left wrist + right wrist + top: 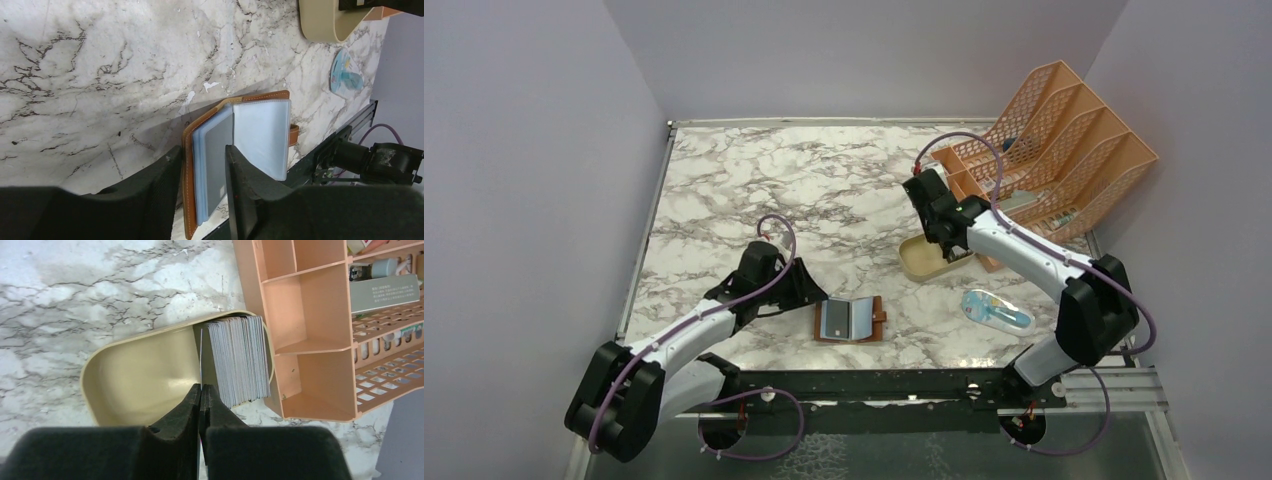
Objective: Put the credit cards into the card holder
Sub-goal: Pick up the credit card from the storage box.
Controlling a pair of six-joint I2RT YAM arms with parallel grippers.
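Note:
The brown leather card holder (849, 320) lies open on the marble near the front edge. In the left wrist view its clear sleeves (260, 130) show, and one holds a grey card (220, 160). My left gripper (202, 155) is open, its fingers on either side of the holder's left cover and sleeves; in the top view it sits at the holder's left edge (812, 297). A stack of pale credit cards (239, 360) stands on edge in the tan tray (135, 370). My right gripper (201, 387) is shut on one thin card (201, 357), seen edge-on beside the stack.
The orange mesh file rack (1054, 140) stands right behind the tray (916, 262), close to my right gripper (946, 245). A blue-and-clear packet (996, 310) lies to the front right. The black rail runs along the table's front edge, just under the holder.

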